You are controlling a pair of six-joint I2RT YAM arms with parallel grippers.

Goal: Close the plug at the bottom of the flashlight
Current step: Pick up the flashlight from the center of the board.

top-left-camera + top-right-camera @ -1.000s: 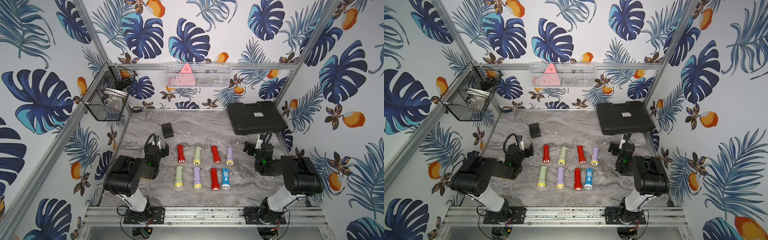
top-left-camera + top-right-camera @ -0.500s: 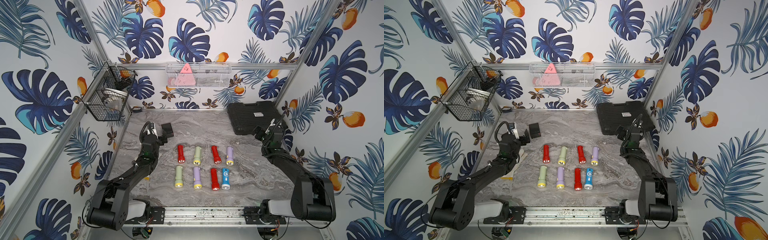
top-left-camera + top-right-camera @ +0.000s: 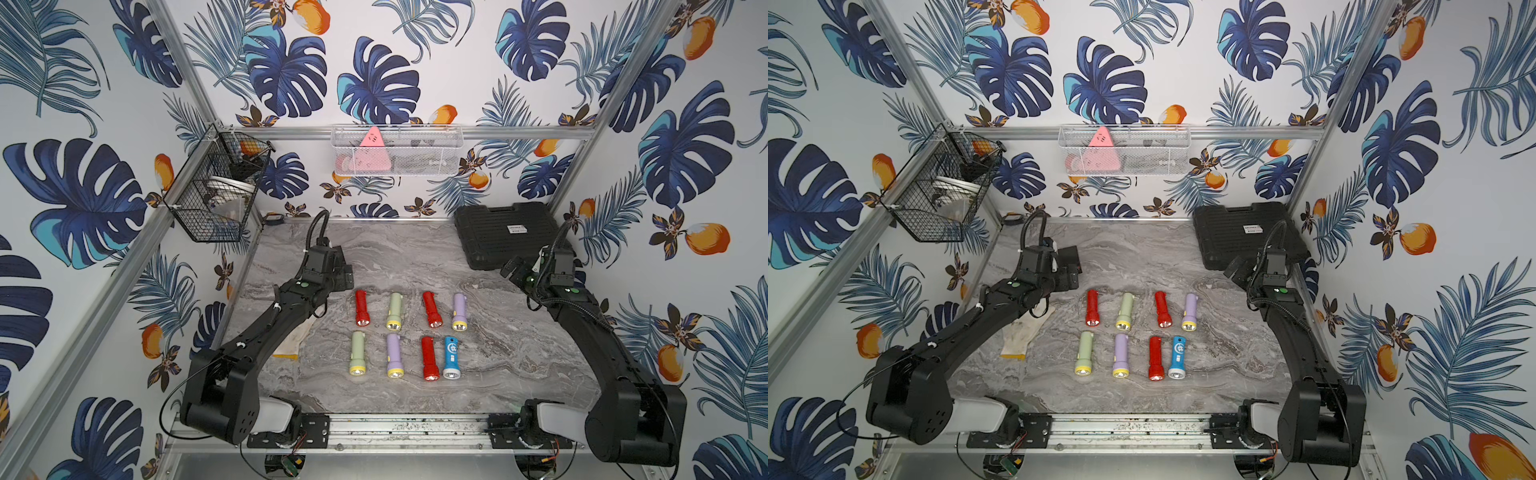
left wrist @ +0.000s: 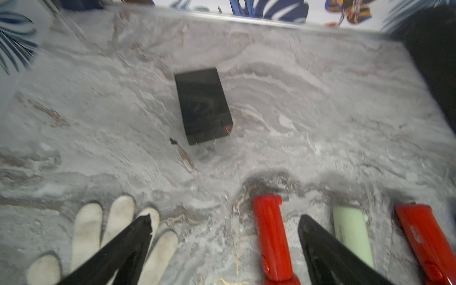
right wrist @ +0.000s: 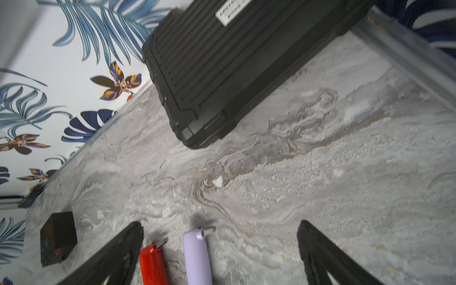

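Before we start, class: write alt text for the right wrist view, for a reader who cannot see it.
The open right pincer hangs over a marble table, framing the ends of a purple flashlight, its plug sticking out, and a red flashlight. A black case lies beyond.

green flashlight (image 4: 350, 229) partly behind left pincer (image 4: 223, 218), glove (image 4: 86, 227) blurred
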